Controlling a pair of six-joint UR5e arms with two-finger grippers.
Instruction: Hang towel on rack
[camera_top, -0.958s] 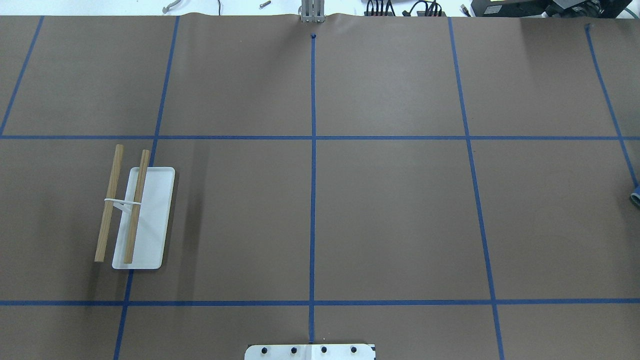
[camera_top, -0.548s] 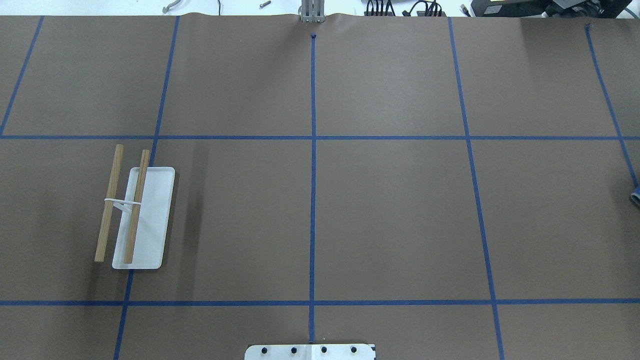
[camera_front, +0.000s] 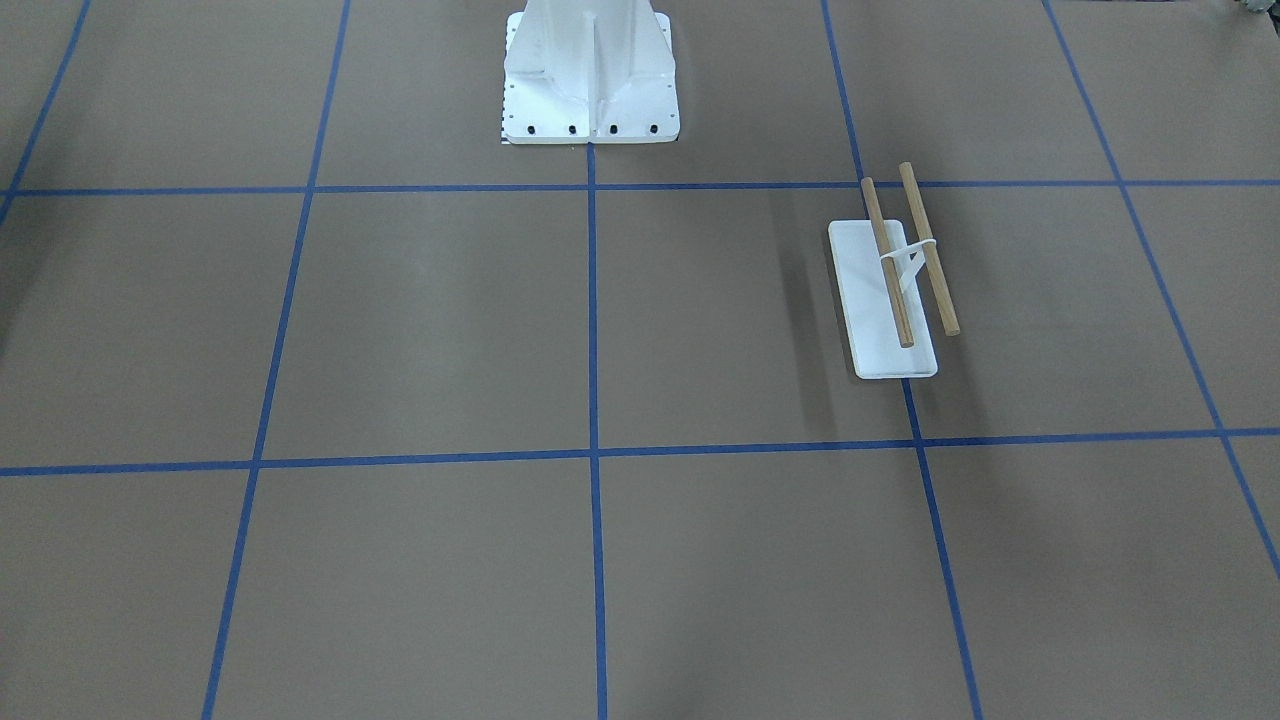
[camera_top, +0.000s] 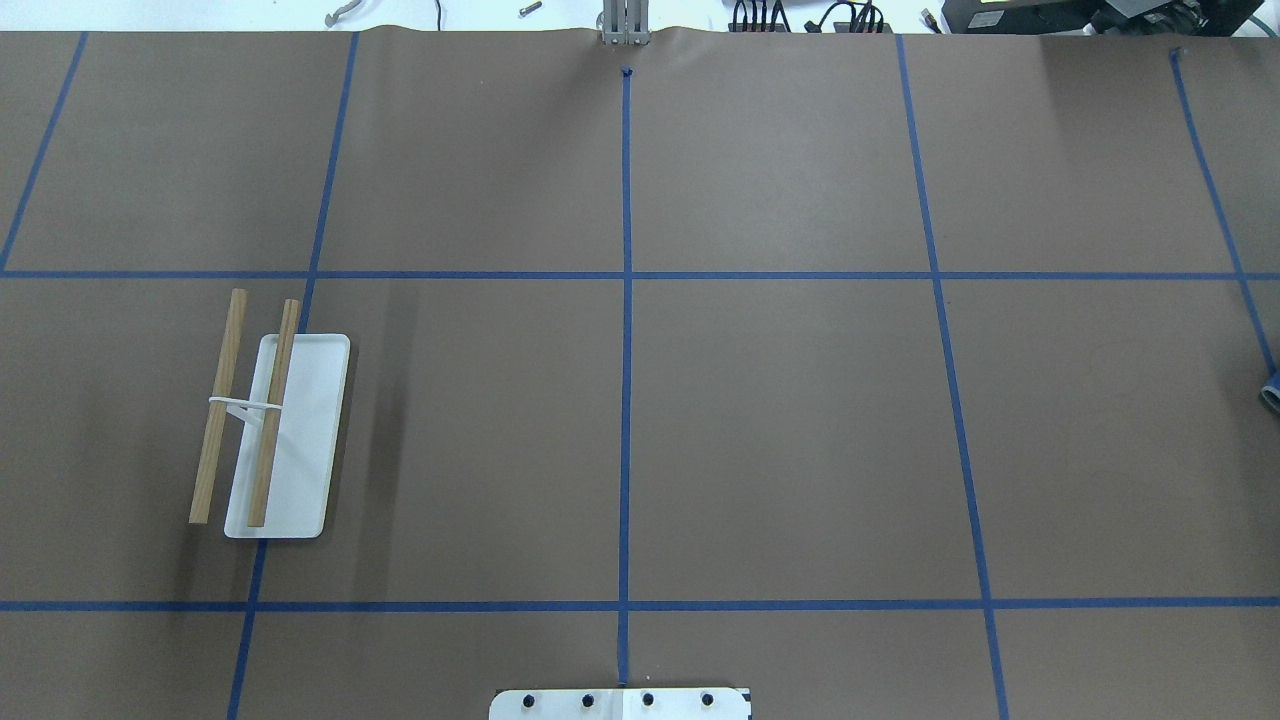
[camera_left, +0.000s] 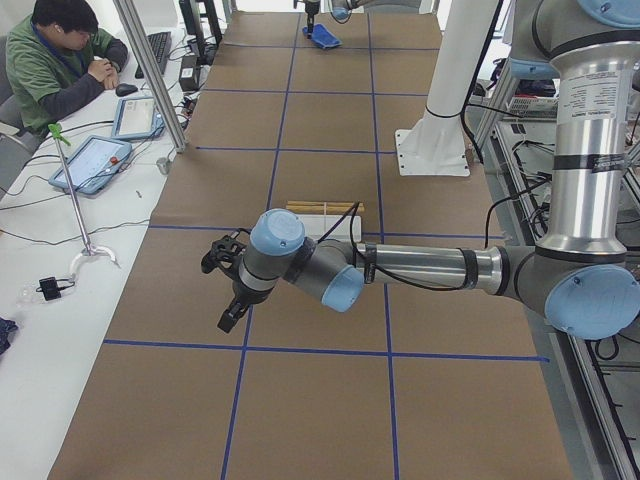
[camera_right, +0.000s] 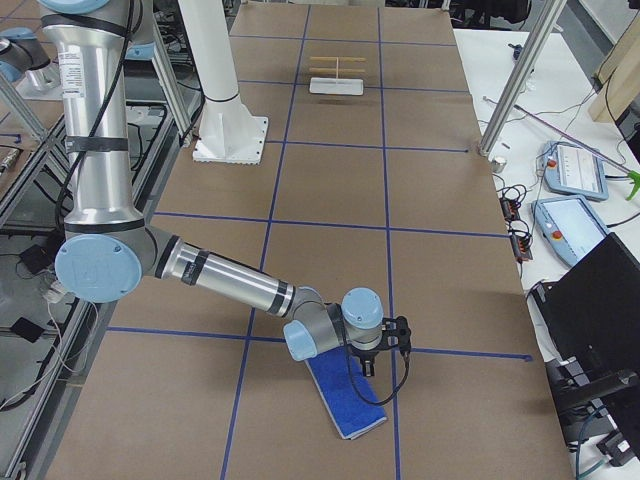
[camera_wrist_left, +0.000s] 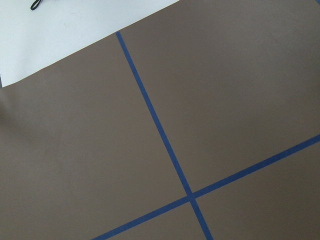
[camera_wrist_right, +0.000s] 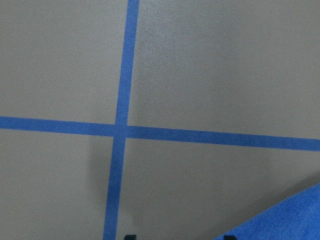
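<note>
There's the towel (camera_right: 345, 400), lying flat on the brown paper at the bottom centre of the right-side view. It is well apart from the rack (camera_right: 338, 75), which sits small at the very top of that frame. The right gripper (camera_right: 382, 350) hangs low over the towel's upper end, wrist folded down. My read is that it's lining up on an edge, since a flat cloth has to be pinched at its border. Its jaws are apart, and the right wrist camera catches only a blue corner of cloth at lower right.

The left gripper (camera_left: 226, 295), centre-left in the left-side view, hovers above bare paper near the rack, with nothing visible in it. How its jaws stand I cannot tell. It looks parked there, perhaps ready to help with the draping. That arm's forearm covers part of the rack in that frame.

The overhead and front views show the rack with both dowels bare, but no arm. A small blue-grey shape (camera_top: 1272, 395), clipped at the overhead's right edge, is part of the towel.
</note>
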